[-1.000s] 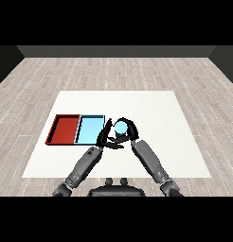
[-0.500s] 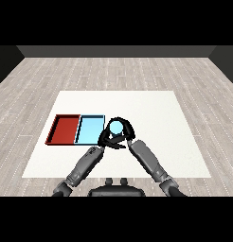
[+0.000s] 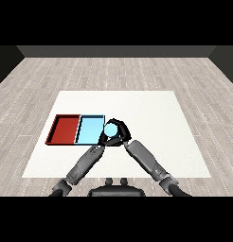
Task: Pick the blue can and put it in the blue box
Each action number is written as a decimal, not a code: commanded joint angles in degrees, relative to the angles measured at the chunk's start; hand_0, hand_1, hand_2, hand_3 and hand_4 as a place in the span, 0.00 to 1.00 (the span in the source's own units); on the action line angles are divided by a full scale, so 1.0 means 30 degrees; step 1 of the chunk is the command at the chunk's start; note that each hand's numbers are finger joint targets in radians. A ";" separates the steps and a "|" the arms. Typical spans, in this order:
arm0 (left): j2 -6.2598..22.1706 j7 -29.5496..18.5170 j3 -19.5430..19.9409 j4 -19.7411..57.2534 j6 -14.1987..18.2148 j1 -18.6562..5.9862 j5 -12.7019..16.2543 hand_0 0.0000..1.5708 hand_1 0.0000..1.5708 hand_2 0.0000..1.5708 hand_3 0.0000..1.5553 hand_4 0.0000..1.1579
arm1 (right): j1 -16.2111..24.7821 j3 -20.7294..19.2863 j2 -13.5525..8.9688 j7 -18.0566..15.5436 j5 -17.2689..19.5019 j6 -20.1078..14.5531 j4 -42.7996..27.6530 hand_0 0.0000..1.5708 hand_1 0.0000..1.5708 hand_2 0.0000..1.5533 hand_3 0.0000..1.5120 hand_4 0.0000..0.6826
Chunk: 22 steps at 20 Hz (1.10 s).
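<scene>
Now at the blue tray's right edge, can in hand.
Head view: right hand (image 3: 119, 132) with fingers curled round the blue can (image 3: 110, 128), held just beside the light blue tray (image 3: 90, 130), red tray (image 3: 64, 129) to its left on the white surface (image 3: 151, 113); left hand (image 3: 105, 141) under the can, finger state impossible to tell.

Two trays (image 3: 66, 130) lie side by side; the can (image 3: 110, 128) just right of them.

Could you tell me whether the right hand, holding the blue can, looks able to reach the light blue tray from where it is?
Probably yes: the right hand holds the blue can right at the light blue tray's right edge, only the left hand between them.
</scene>
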 commanded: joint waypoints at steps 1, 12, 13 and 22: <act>-0.0321 0.0823 -0.0596 -0.0098 0.0908 -0.0566 -0.1836 0.20 0.20 0.33 0.11 0.00 | -0.1264 0.0906 0.0199 0.0384 -0.1099 -0.0254 0.0316 0.93 0.93 0.95 0.93 0.87; -0.0306 0.0426 0.0570 -0.0007 0.2125 -0.0300 -0.0726 0.52 0.52 0.54 0.46 0.59 | -0.0902 0.1445 0.0185 -0.1354 -0.1801 -0.0446 0.1269 0.92 0.92 0.94 0.92 0.88; -0.0310 0.0126 -0.1190 -0.0177 0.3201 -0.0849 0.0605 0.49 0.49 0.52 0.44 0.58 | -0.0454 0.0623 -0.0163 -0.0080 -0.1092 0.0411 -0.0401 0.91 0.91 0.93 0.92 0.89; -0.0317 -0.1311 -0.0857 0.1802 0.1421 -0.0583 0.3569 0.94 0.94 0.93 0.88 0.52 | 0.1096 0.1277 0.0153 0.0238 -0.1057 -0.0224 -0.1491 0.89 0.89 0.93 0.92 0.81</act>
